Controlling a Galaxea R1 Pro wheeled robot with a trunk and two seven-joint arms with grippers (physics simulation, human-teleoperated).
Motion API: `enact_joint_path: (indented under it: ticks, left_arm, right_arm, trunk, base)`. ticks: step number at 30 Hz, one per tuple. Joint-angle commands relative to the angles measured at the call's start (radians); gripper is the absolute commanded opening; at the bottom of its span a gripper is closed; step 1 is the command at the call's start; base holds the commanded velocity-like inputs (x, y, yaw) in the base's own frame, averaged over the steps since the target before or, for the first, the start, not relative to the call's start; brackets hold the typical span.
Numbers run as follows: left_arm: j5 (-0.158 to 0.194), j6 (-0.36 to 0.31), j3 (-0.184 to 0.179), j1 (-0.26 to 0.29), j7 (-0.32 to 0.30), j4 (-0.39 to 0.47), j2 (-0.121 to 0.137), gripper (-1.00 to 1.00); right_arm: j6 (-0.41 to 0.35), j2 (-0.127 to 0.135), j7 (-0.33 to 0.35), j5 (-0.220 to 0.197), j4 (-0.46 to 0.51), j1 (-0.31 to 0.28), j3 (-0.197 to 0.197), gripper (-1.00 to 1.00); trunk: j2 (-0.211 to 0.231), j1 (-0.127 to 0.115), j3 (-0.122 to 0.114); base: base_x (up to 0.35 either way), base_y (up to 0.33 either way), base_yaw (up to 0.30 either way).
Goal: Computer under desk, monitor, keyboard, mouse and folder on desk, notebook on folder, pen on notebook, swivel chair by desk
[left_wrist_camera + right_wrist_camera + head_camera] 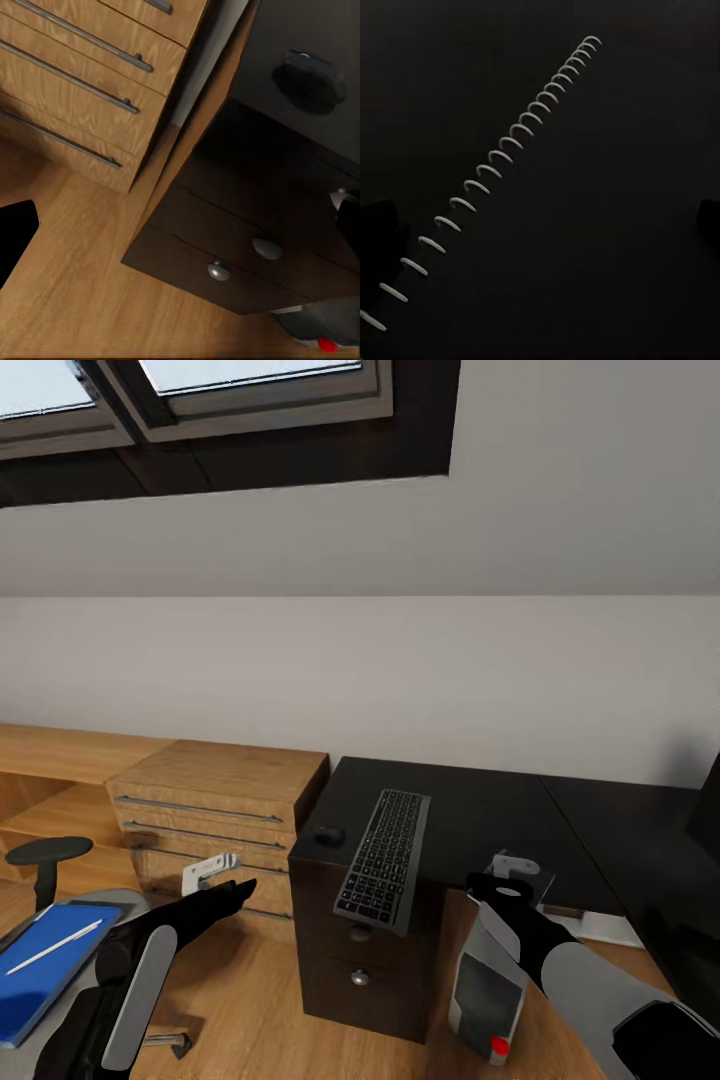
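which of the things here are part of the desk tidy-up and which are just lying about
Part of the job:
desk
keyboard, overhanging the desk's front edge
mouse
computer, on the floor
folder with pen on it
swivel chair
spiral-bound notebook

Just there:
wooden drawer unit
window

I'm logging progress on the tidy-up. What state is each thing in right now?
keyboard: on the desk, one end overhanging the front edge.
mouse: on the desk, left of the keyboard.
folder: lying on the swivel chair.
pen: lying on the folder.
computer: upright on the floor by the desk drawers.
notebook: closed, spiral showing.
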State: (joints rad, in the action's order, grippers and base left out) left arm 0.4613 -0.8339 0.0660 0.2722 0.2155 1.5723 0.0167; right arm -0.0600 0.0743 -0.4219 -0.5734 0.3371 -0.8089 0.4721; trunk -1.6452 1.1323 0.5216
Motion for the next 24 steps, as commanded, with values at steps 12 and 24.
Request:
enact_joint_path:
  ticks: [12,24]
  left_arm:
    - [0.011,-0.004,0.0,0.001,0.008,0.0,0.0,1.0]
    - [0.012,-0.004,0.0,0.001,0.01,-0.014,-0.001,1.0]
  right_arm:
    - [-0.006,0.001,-0.005,-0.025,0.001,0.001,0.003,1.0]
    - [-0.001,0.001,-0.007,-0.023,0.01,0.0,0.003,1.0]
  trunk:
    - [0.0,0.0,0.001]
    - [0.0,0.0,0.001]
  base:
    - [-0.015,0.013,0.0]
    - [0.0,0.0,0.0]
